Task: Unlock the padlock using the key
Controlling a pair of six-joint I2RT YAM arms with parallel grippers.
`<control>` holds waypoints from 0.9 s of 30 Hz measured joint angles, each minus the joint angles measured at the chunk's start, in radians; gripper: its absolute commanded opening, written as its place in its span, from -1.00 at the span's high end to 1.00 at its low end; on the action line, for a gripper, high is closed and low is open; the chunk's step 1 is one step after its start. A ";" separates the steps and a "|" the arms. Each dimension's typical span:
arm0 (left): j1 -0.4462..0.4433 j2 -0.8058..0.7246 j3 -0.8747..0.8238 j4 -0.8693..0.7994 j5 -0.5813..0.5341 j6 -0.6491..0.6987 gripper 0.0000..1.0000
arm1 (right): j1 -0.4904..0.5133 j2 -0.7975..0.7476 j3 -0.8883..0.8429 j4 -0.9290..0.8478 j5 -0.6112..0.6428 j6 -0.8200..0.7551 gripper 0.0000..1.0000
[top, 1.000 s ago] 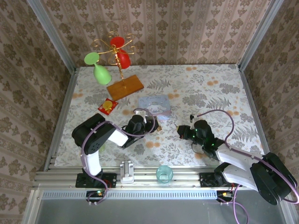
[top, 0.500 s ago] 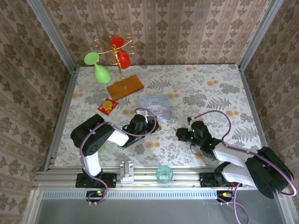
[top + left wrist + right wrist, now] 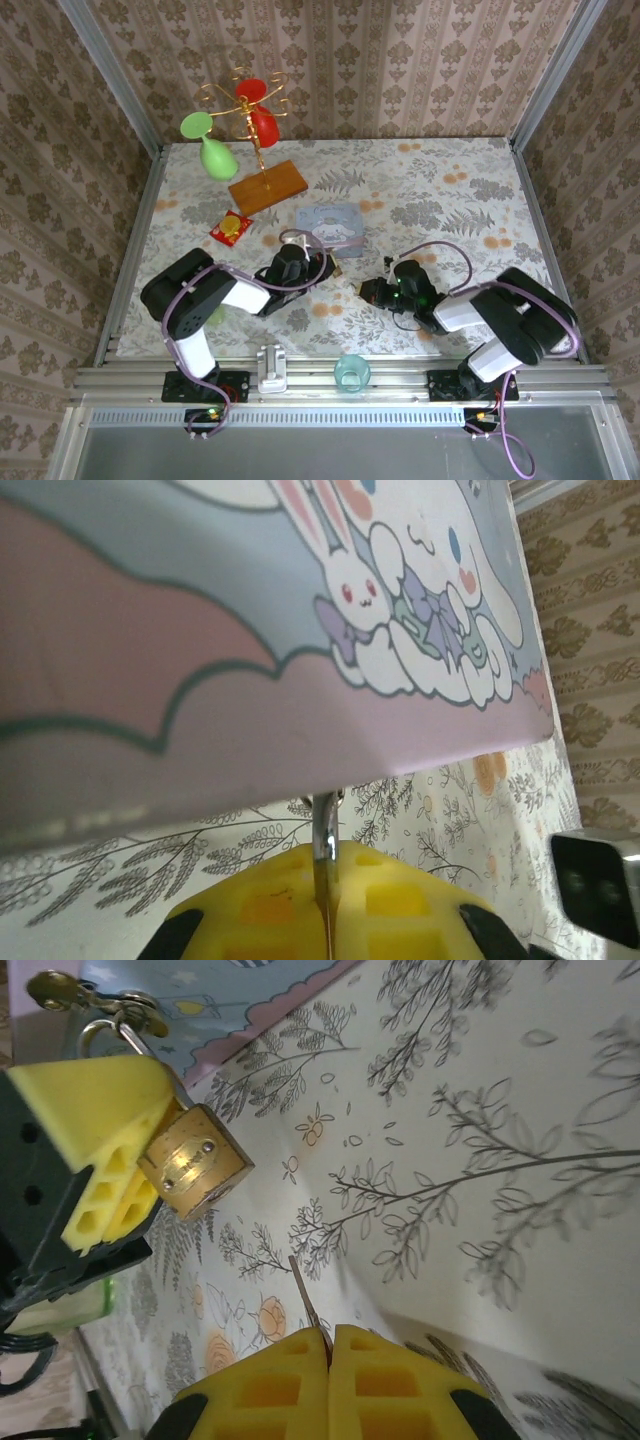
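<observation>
Both pairs of jaws are pinching: the left gripper (image 3: 325, 905) clamps the padlock (image 3: 195, 1162) by its shackle (image 3: 324, 842), just beside the tin (image 3: 250, 630); the right gripper (image 3: 329, 1385) nips the key (image 3: 306, 1302), blade tip near the padlock's brass body but apart from it.

Yellow-padded left gripper (image 3: 325, 920) clamped on a silvery padlock shackle (image 3: 323, 842), cartoon-rabbit tin (image 3: 250, 630) just behind — floral tablecloth (image 3: 445, 810) beneath

Brass padlock (image 3: 195, 1163), yellow finger pads (image 3: 390, 1390), pale blue tin (image 3: 330, 222)
</observation>
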State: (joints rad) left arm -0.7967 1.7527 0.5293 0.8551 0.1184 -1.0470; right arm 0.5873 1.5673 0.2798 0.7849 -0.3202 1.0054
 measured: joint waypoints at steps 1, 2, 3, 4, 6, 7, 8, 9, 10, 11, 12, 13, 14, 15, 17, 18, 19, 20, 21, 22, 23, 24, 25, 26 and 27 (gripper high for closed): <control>0.001 -0.002 -0.005 0.005 0.000 -0.013 1.00 | -0.003 0.033 0.005 0.040 -0.018 0.019 1.00; 0.005 -0.002 -0.007 0.006 0.001 -0.028 1.00 | -0.007 0.065 0.008 0.087 -0.038 0.037 1.00; 0.007 -0.002 -0.007 0.010 0.005 -0.041 1.00 | -0.012 0.095 0.010 0.139 -0.057 0.055 1.00; 0.008 -0.002 -0.007 0.013 0.008 -0.051 1.00 | -0.017 0.118 0.010 0.180 -0.071 0.072 1.00; 0.011 -0.002 -0.008 0.021 0.010 -0.076 1.00 | -0.031 0.161 0.010 0.262 -0.098 0.100 1.00; 0.013 -0.002 -0.011 0.032 0.013 -0.088 1.00 | -0.036 0.172 0.010 0.284 -0.107 0.110 1.00; 0.016 -0.002 -0.015 0.047 0.015 -0.104 1.00 | -0.040 0.184 0.009 0.313 -0.116 0.120 1.00; 0.019 -0.001 -0.021 0.070 0.018 -0.120 1.00 | -0.044 0.196 0.009 0.342 -0.127 0.127 1.00; 0.021 0.001 -0.025 0.089 0.019 -0.135 1.00 | -0.046 0.204 0.009 0.364 -0.135 0.133 1.00; 0.024 0.004 -0.030 0.110 0.020 -0.152 1.00 | -0.049 0.216 0.009 0.388 -0.145 0.140 1.00; 0.026 0.009 -0.033 0.134 0.023 -0.166 1.00 | -0.053 0.225 0.009 0.405 -0.155 0.146 1.00; 0.026 0.015 -0.035 0.150 0.024 -0.177 1.00 | -0.056 0.234 0.009 0.419 -0.164 0.151 1.00; 0.026 0.022 -0.036 0.166 0.027 -0.190 1.00 | -0.059 0.243 0.009 0.433 -0.171 0.155 1.00; 0.026 0.029 -0.038 0.180 0.029 -0.200 1.00 | -0.062 0.253 0.009 0.446 -0.179 0.159 1.00; 0.026 0.040 -0.039 0.198 0.031 -0.212 1.00 | -0.067 0.267 0.010 0.457 -0.188 0.169 1.00; 0.026 0.042 -0.039 0.203 0.031 -0.217 1.00 | -0.067 0.273 0.013 0.459 -0.191 0.174 1.00; 0.026 0.045 -0.039 0.209 0.031 -0.218 1.00 | -0.067 0.275 0.016 0.462 -0.193 0.176 1.00; 0.026 0.047 -0.039 0.214 0.031 -0.219 1.00 | -0.067 0.275 0.022 0.466 -0.198 0.177 1.00; 0.026 0.047 -0.040 0.217 0.031 -0.221 1.00 | -0.068 0.275 0.028 0.471 -0.205 0.178 1.00; 0.026 0.047 -0.042 0.221 0.030 -0.223 1.00 | -0.069 0.275 0.034 0.475 -0.210 0.181 1.00; 0.026 0.047 -0.045 0.228 0.030 -0.225 1.00 | -0.071 0.275 0.037 0.481 -0.212 0.181 1.00; 0.027 0.047 -0.048 0.233 0.030 -0.226 1.00 | -0.075 0.275 0.037 0.484 -0.215 0.182 1.00; 0.027 0.047 -0.050 0.238 0.030 -0.227 1.00 | -0.079 0.275 0.037 0.485 -0.215 0.185 1.00; 0.028 0.047 -0.050 0.240 0.030 -0.229 1.00 | -0.083 0.275 0.037 0.488 -0.216 0.185 1.00; 0.028 0.047 -0.051 0.243 0.029 -0.231 1.00 | -0.087 0.275 0.037 0.492 -0.216 0.185 1.00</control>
State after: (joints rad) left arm -0.7685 1.8000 0.4778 1.0981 0.1478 -1.2778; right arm 0.5007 1.8423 0.3172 1.2766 -0.5365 1.1908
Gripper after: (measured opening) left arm 0.055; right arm 0.060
